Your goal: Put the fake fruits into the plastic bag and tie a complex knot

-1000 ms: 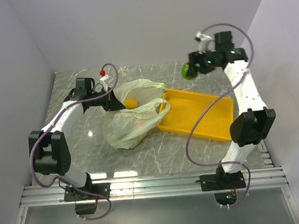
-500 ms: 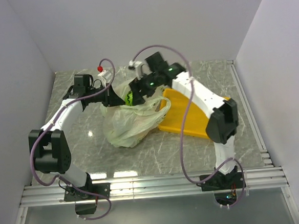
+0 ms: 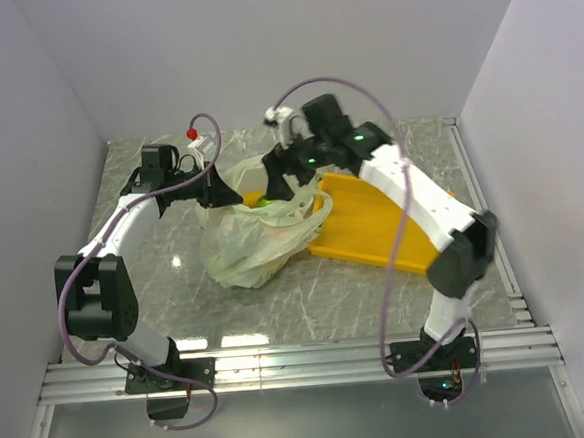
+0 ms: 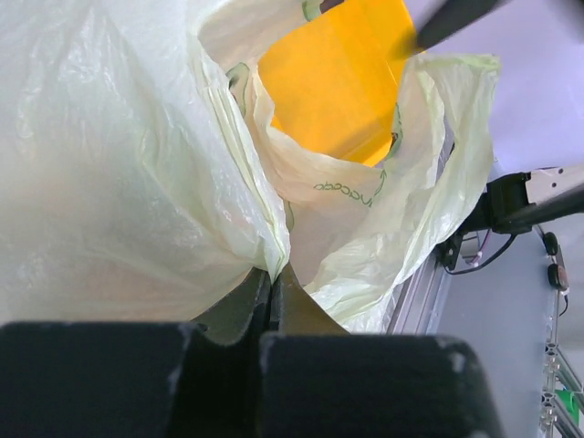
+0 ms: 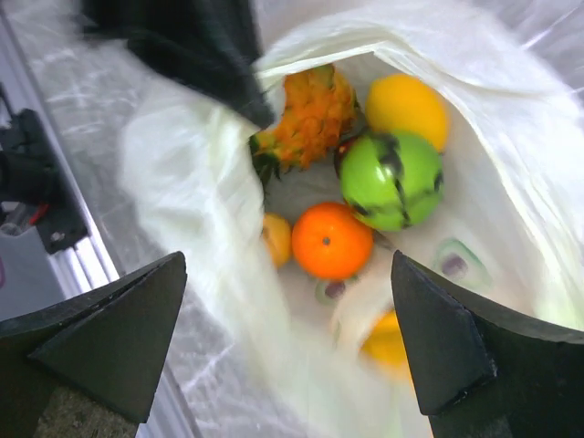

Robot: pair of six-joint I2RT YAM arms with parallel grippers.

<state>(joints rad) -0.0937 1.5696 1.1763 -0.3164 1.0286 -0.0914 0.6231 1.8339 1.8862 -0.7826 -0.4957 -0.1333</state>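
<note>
Gaping right tool [image 5: 288,265] has dropped green watermelon [image 5: 391,180] into plastic bag [image 5: 182,182]

Fake fruits [image 5: 388,178] lie inside the open plastic bag [image 3: 239,255].

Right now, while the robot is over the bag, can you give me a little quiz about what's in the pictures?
1. True or false: the green watermelon lies inside the plastic bag.
2. Pick one: what is the left claw pinching? A) the bag's edge B) a spoon C) a cup
3. Fill the gap: the right claw hangs over the bag's mouth with its jaws ____.

Key: 1 true; 2 A; 3 open.
</note>
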